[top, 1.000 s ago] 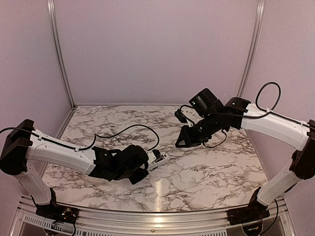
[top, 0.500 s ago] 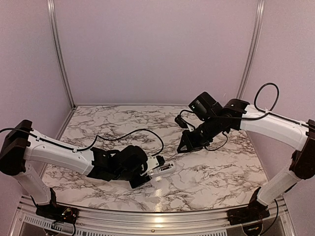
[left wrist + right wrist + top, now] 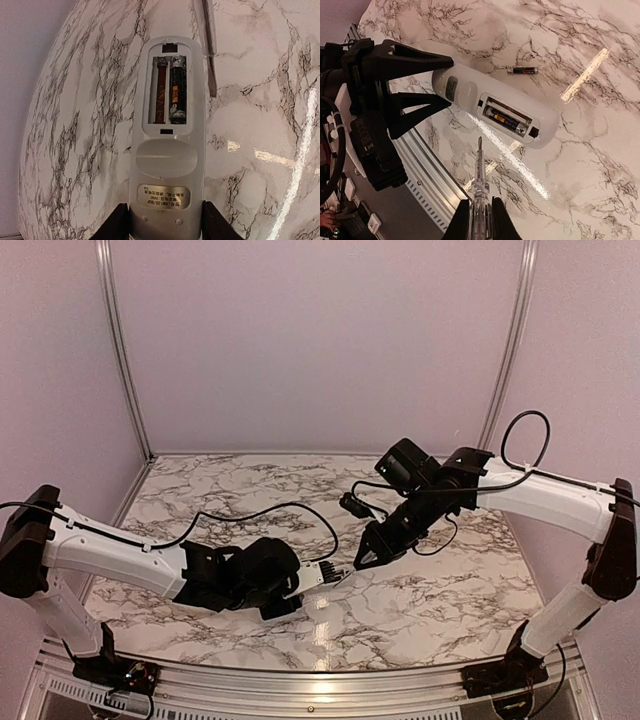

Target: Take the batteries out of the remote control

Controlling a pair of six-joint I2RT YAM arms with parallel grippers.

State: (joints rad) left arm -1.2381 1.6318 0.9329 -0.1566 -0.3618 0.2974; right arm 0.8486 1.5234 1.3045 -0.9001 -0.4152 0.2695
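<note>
Left gripper (image 3: 166, 221): clamped on remote control (image 3: 167, 155), held over worktop (image 3: 260, 100); seated battery (image 3: 177, 95) in open compartment; loose battery (image 3: 522, 70) on worktop. Right gripper (image 3: 479, 216): closed on grey stick (image 3: 479, 170). My worry: prying hard could twist the remote from my grip or fling the battery.

The desk (image 3: 430, 610) is a glossy white slab with a marble pattern of dark grey veins. It spreads beneath and well beyond both the left end effector (image 3: 308, 580) and the right end effector (image 3: 368, 556). Far behind them rises a plain back wall (image 3: 320, 340) in pale lilac (matte and evenly lit). A left wall (image 3: 50, 370) and a right wall (image 3: 590, 360) of the same colour close in outside each end effector. Silver metal uprights (image 3: 118, 350) stand in the two back corners. Nearer than the end effectors, a ribbed metal rail (image 3: 300, 685) edges the desk. A bright streak (image 3: 322, 618) of reflected light lies on the desk just in front of the left end effector.
</note>
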